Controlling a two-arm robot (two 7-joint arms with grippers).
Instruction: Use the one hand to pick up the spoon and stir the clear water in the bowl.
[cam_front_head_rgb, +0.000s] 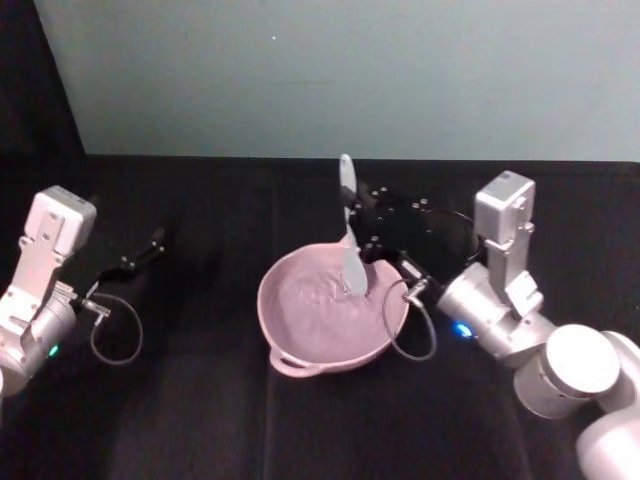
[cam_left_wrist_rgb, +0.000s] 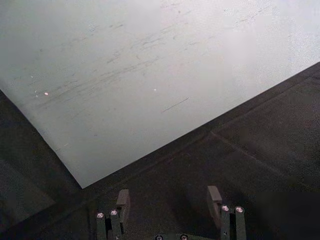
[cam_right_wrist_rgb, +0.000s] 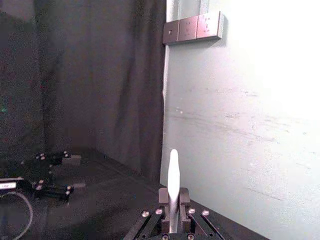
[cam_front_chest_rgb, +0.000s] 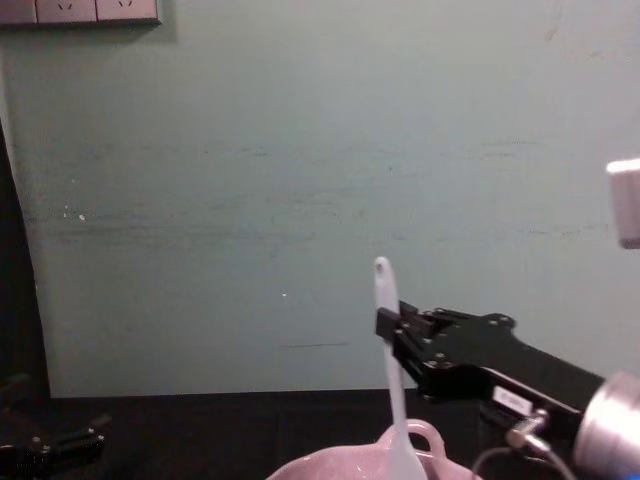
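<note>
**A:** Status on the stir job?

**B:** Pick-up's done. R gripper (cam_front_head_rgb: 354, 228) is clamped on the spoon (cam_front_head_rgb: 347, 195) approx. mid-handle. Spoon's near upright, holed handle tip up top, head down inside the bowl (cam_front_head_rgb: 268, 318).

**A:** Bowl where?

**B:** Roughly mid tabletop (cam_front_head_rgb: 200, 420), w/ its loop handle toward the edge nearest the robot. R gripper hangs over the bowl's far rim, reaching in from the right side.

**A:** Head actually in the water?

**B:** Looks so. The water (cam_front_head_rgb: 315, 305) shows ripples around the head, so my read is stirring's under way. Can't tell how deep the head sits.

**A:** Grip OK?

**B:** R wrist cam shows both fingers (cam_right_wrist_rgb: 184, 197) tight on the handle, spoon centred, no visible slant. Seems secure.

**A:** L arm?

**B:** Parked. L gripper (cam_front_head_rgb: 152, 243) is near the tabletop's left edge, well apart from the bowl, fingers (cam_left_wrist_rgb: 122, 201) spread, nothing btwn them.

**A:** What's left, then?

**B:** IMO just the stirring itself: circle the head through the water w/o knocking the rim or tipping the bowl. Nothing spilled on the cloth, as far as I can see.
</note>
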